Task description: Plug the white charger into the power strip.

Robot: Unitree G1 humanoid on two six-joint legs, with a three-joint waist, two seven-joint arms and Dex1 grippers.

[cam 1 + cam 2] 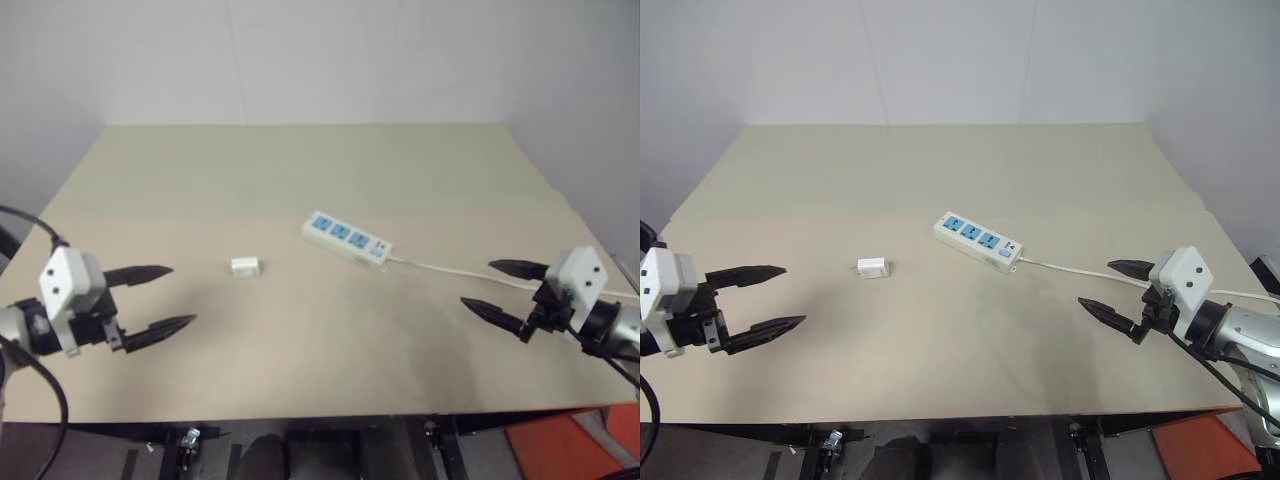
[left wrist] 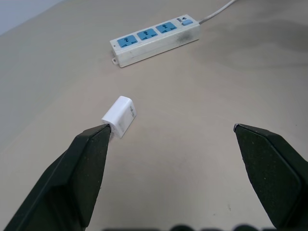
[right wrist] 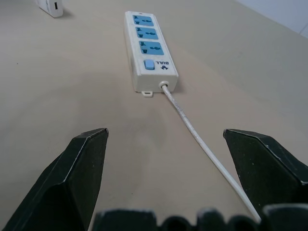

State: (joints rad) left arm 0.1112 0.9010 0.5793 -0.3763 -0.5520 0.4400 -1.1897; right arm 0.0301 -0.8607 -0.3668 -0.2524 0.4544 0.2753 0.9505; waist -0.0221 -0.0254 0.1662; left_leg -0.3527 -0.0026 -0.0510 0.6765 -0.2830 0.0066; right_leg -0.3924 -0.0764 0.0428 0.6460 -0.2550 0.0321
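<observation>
The power strip [image 1: 347, 238] is laid flat near the middle of the tan counter [image 1: 300, 160], its long axis running diagonally from far left to near right, sockets facing up. The switch end points toward the right claw [image 1: 505, 287], and the thin cord [image 1: 450, 268] is trailed that way. The white charger [image 1: 245, 266] is seen lying on its side just left of the strip, apart from it. Both the left claw [image 1: 158, 297] and the right one are held apart and empty above the counter.
</observation>
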